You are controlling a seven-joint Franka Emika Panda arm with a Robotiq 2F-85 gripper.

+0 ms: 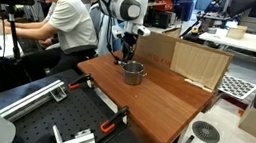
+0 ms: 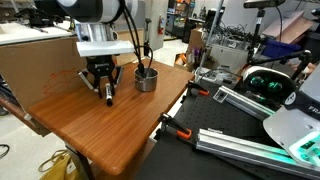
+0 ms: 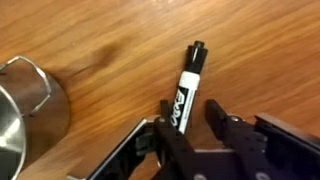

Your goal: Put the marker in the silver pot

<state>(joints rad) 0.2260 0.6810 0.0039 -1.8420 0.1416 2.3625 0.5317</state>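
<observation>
Marker [image 3: 186, 88] status, big stuff first. The worktop [image 2: 100, 130] is smooth reddish-brown wood with a clear grain in the wrist view. The silver pot [image 2: 146, 79] stands on it: round, shiny metal with straight walls. My black claw [image 2: 104, 85] hangs just beside the pot, closing around the marker. It's a slim dark stick with white print, lying flat on the wood.

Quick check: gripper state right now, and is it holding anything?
Gripper: not holding anything yet, still closing on the marker, which is beside the silver pot and not yet in it.
</observation>
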